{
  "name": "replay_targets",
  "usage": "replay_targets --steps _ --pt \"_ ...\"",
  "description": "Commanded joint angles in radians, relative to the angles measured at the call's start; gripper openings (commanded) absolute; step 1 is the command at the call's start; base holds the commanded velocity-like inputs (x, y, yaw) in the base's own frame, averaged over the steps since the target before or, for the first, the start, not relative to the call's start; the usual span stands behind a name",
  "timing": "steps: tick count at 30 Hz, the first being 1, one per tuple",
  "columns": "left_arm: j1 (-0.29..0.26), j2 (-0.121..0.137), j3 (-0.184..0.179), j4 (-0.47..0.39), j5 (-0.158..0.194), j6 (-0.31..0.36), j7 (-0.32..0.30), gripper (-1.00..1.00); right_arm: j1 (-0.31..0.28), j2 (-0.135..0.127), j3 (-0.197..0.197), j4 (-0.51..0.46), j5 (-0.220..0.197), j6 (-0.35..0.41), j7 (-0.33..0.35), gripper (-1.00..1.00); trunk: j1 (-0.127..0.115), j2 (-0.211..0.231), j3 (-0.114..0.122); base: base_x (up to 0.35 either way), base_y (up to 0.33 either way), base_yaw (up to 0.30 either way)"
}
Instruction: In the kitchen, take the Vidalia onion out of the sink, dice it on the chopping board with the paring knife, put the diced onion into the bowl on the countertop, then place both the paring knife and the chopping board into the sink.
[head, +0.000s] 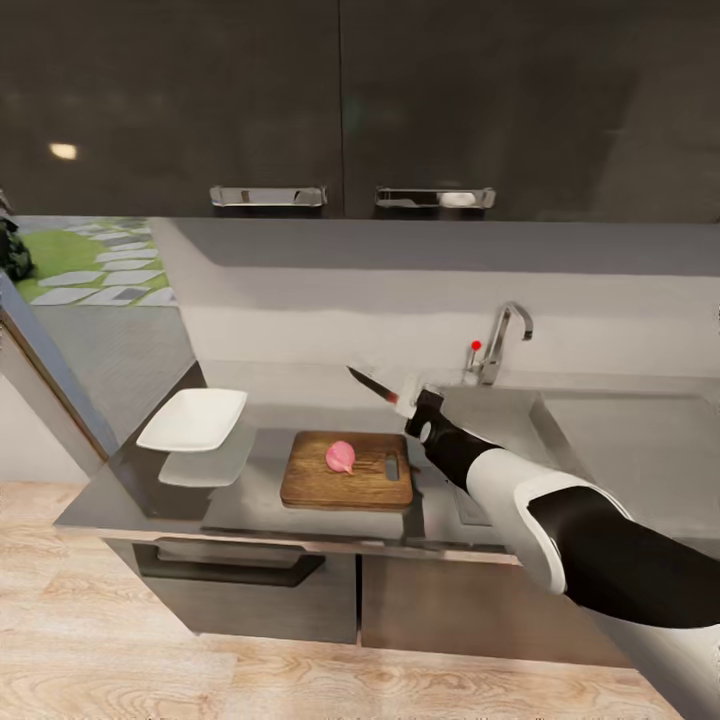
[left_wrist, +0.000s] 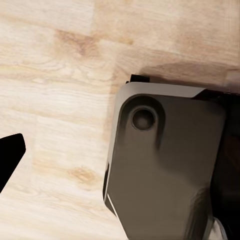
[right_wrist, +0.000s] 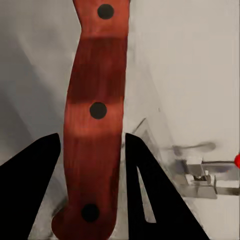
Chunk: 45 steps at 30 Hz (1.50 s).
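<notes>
The pinkish Vidalia onion (head: 340, 456) lies whole on the brown chopping board (head: 320, 485), near its middle. My right gripper (head: 411, 399) hovers above the board's far right corner, shut on the paring knife (head: 385, 390). The dark blade points left and away, over the countertop (head: 265, 390). In the right wrist view the red riveted handle (right_wrist: 95, 125) sits clamped between the two black fingers (right_wrist: 37, 165). The white bowl (head: 193, 418) rests left of the board. The sink (head: 640, 450) lies to the right, below the chrome tap (head: 503, 342). One left finger (left_wrist: 11, 155) shows wide of centre, over the floor.
Dark wall cabinets (head: 340, 100) with chrome handles hang above the worktop. The counter ends on the left at a doorway edge (head: 50, 380). Light wood floor (head: 150, 660) runs in front of the lower cabinets. The left wrist view shows the robot's grey base (left_wrist: 165, 165).
</notes>
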Motion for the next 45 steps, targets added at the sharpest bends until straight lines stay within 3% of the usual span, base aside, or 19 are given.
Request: replay_targets --steps 1,4,10,18,19,21,22,28,39,45 --pt "-0.002 -0.001 -0.007 0.004 0.007 -0.007 0.000 1.00 0.014 0.000 0.008 0.001 0.004 -0.012 -0.004 -1.00 0.000 -0.002 -0.002 -0.145 0.000 0.000" --pt "-0.002 -0.001 -0.007 0.004 0.007 -0.008 0.000 1.00 0.049 0.000 0.008 0.001 0.029 -0.041 -0.009 -1.00 0.000 -0.002 -0.002 -0.154 0.000 0.000" --pt "-0.002 -0.001 -0.007 0.004 0.007 -0.008 0.000 1.00 0.061 0.000 0.008 0.000 0.106 -0.060 -0.036 -1.00 0.000 -0.002 -0.002 -0.051 0.000 0.000" --pt "-0.002 -0.002 -0.007 0.004 0.006 -0.015 0.000 1.00 0.091 0.000 0.006 0.001 0.117 -0.155 -0.150 -1.00 0.000 -0.002 -0.002 -0.004 0.000 0.000" --pt "-0.002 -0.001 -0.007 0.004 0.006 -0.016 0.000 1.00 0.095 0.000 0.006 0.001 0.118 -0.164 -0.196 -1.00 0.000 -0.002 -0.002 0.000 0.000 0.000" --pt "-0.002 -0.002 -0.007 0.004 0.005 -0.016 0.000 1.00 0.096 0.000 0.006 0.001 0.118 -0.166 -0.221 -1.00 0.000 -0.002 -0.002 0.000 0.000 0.000" --pt "-0.002 -0.002 -0.007 0.004 0.005 -0.017 0.000 1.00 0.099 0.000 0.006 0.002 0.118 -0.165 -0.298 -1.00 0.000 -0.002 -0.002 0.000 0.000 0.000" --pt "-0.002 -0.003 -0.007 0.004 0.005 -0.017 -0.001 1.00 0.102 0.000 0.007 0.001 0.120 -0.164 -0.304 -1.00 0.000 -0.002 -0.002 0.000 0.000 0.000" --pt "-0.002 -0.017 -0.007 0.004 0.005 -0.018 0.000 1.00 0.132 0.000 0.007 0.004 0.128 -0.146 -0.513 -1.00 0.000 -0.002 -0.002 0.000 0.000 0.000" --pt "-0.002 -0.018 -0.007 0.004 0.005 -0.018 -0.001 1.00 0.149 0.000 0.007 0.005 0.162 -0.140 -0.535 -1.00 0.000 -0.002 -0.002 0.000 0.000 0.000"
